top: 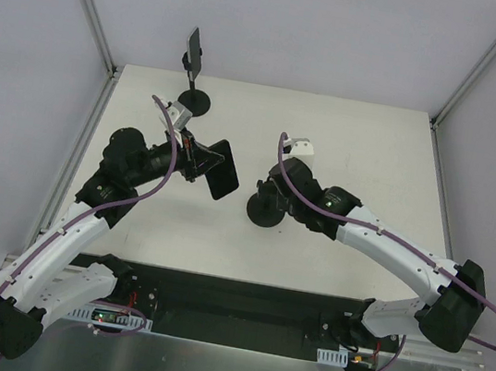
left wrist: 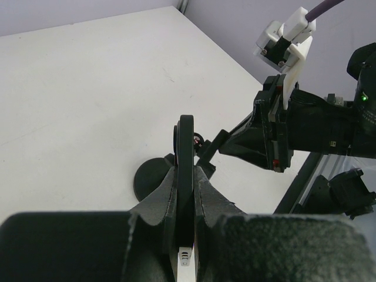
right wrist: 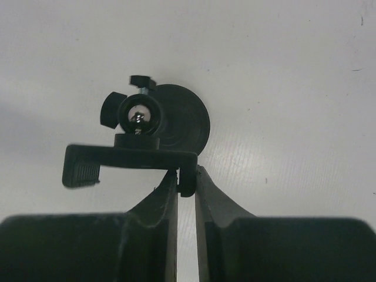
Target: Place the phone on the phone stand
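We read this as robotics lab test cell. Plain white flat tabletop (top: 355, 155) boxed in by silver aluminium frame posts (top: 90, 3) and bare pale grey wall panels (top: 301, 16). White-and-black left robot arm (top: 56, 250) and matching right robot arm (top: 388, 248) bolted to black base plate (top: 239, 310) at near edge. Purple cables (left wrist: 326, 10) run along arms.

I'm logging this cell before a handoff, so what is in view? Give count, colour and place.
phones: two, one black, off the table left of centre, in the left jaws; one grey-faced, in the far stand.
near phone stand: one, black, mid-table, clamp bar between the right jaws.
far phone stand: one, black, back edge, untouched.
table: one, white.
left gripper: one, black, shut on the black phone.
right gripper: one, black, shut on the near stand's clamp.
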`<control>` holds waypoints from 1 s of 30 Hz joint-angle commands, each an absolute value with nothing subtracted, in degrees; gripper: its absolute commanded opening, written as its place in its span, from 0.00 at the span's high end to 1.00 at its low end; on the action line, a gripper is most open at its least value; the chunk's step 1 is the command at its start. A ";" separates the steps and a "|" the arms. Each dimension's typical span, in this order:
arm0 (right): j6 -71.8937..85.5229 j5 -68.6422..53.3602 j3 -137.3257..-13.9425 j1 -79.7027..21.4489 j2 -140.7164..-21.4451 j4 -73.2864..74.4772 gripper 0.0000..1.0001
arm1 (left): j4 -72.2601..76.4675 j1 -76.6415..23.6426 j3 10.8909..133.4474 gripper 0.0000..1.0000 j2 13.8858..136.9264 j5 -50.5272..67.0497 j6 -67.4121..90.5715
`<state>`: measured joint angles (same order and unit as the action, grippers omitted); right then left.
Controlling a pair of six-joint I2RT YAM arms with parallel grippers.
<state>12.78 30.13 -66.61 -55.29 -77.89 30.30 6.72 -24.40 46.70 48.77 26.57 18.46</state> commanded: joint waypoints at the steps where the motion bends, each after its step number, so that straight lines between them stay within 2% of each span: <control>1: 9.77 32.08 -69.43 -55.11 -78.40 28.31 0.95 | 10.90 -24.70 49.31 1.00 48.86 27.95 17.67; 2: 8.80 32.25 -69.61 -55.11 -78.40 27.78 0.99 | 10.90 -24.70 49.31 1.00 48.95 28.04 17.49; 8: -6.98 32.87 -70.57 -54.58 -81.20 14.17 0.99 | 10.99 -24.61 49.22 1.00 49.66 27.86 16.53; 15: -18.27 30.42 -80.15 -51.07 -89.21 1.95 1.00 | 10.64 -24.52 51.14 1.00 48.26 22.42 17.40; 19: -15.48 23.57 -83.31 -47.47 -90.78 -2.55 1.00 | 8.70 -24.61 56.59 1.00 47.81 18.65 17.75; 25: -15.03 14.36 -86.76 -46.93 -93.43 1.23 1.00 | 9.40 -24.61 61.78 1.00 52.54 17.31 11.96; 28: -12.49 8.82 -84.29 -46.76 -92.64 1.06 1.00 | 10.28 -24.61 62.93 1.00 54.32 21.34 8.10; 30: -11.96 4.85 -82.18 -46.76 -91.94 0.36 1.00 | 12.90 -24.52 61.44 1.00 53.36 28.89 5.63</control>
<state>-14.57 15.16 -82.72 -46.30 -94.78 7.81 7.03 -24.38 61.04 53.39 20.23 11.57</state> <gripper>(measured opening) 0.074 0.056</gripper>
